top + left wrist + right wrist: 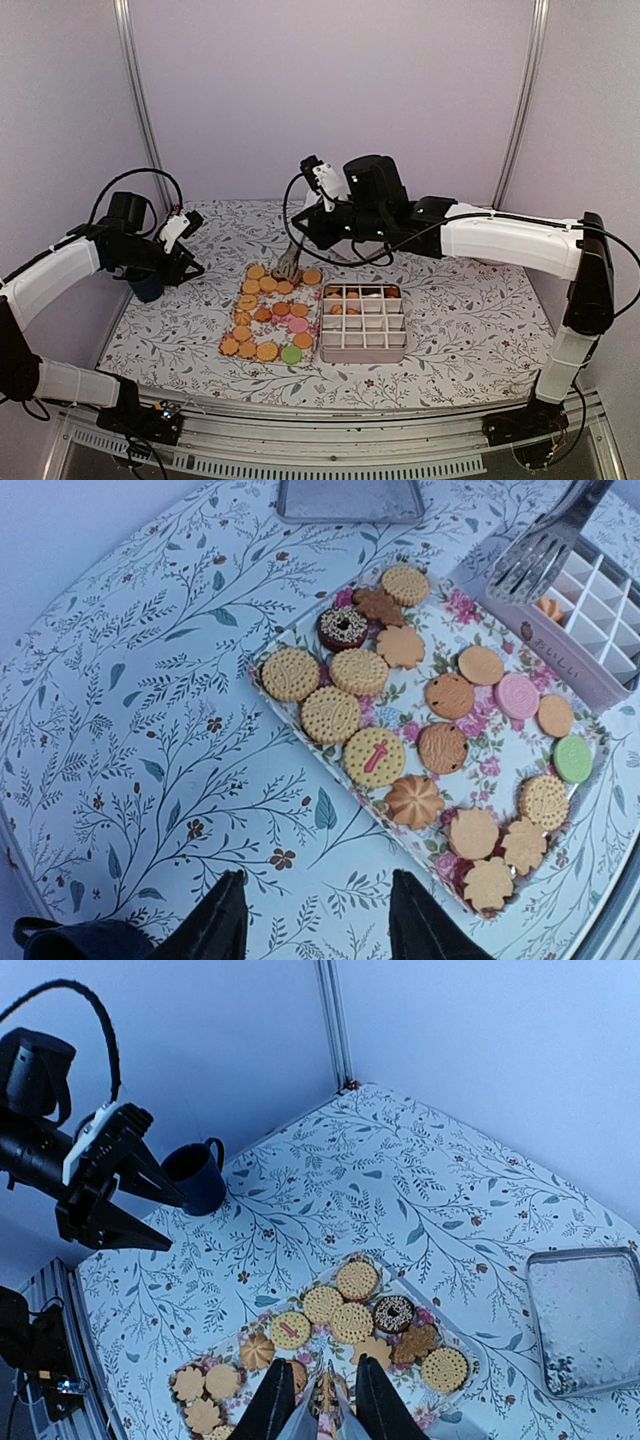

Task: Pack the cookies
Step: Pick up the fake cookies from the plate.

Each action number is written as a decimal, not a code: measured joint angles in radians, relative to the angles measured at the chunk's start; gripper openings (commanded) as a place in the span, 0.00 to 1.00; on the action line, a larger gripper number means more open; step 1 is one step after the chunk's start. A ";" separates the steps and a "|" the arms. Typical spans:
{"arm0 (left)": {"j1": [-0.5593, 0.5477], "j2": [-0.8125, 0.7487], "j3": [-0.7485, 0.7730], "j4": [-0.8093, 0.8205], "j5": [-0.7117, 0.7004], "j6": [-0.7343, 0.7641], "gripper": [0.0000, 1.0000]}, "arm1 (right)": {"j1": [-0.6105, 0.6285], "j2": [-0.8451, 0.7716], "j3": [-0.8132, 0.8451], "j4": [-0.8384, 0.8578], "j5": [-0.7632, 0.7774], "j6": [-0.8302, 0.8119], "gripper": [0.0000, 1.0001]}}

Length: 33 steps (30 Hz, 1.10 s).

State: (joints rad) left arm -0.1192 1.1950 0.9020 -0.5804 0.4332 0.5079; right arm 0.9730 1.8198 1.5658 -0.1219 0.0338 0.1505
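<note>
Mid-packing: the right fingers [272,1405] squeeze silver tongs [540,550] in the air above the cookies [268,318] on the flowered tray [470,615]; a few already sit in the divided box [365,353]. Next, I'd guess, carry 1 to a free cell. Meanwhile the left fingers [215,920] hang half open, empty. Leaf-print bench [470,300], plain lilac walls

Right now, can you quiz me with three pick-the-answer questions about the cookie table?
1. Where is the blue mug? A on a shelf B beside the left gripper C on a chair
2. How many green cookies lie on the tray? A one B three C five
3. The left gripper is: A open and empty B squeezed shut C holding a spoon
Answers: 1 B, it stands right by that gripper. 2 A, only one shows. 3 A, its fingers stand apart with nothing between.
</note>
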 measured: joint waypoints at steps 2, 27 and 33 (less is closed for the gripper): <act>0.000 0.000 0.000 0.000 0.000 0.001 0.50 | -0.018 -0.039 -0.029 0.023 -0.016 0.008 0.00; 0.000 -0.008 -0.002 0.000 0.000 0.005 0.50 | 0.044 0.150 0.000 -0.005 0.072 -0.040 0.40; 0.000 -0.008 -0.002 0.000 0.000 0.005 0.50 | 0.055 0.151 0.000 -0.013 0.114 -0.050 0.40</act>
State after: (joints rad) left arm -0.1192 1.1873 0.9001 -0.5804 0.4335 0.5125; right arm 1.0279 1.9705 1.5658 -0.1352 0.1482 0.1009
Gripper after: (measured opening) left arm 0.497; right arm 0.406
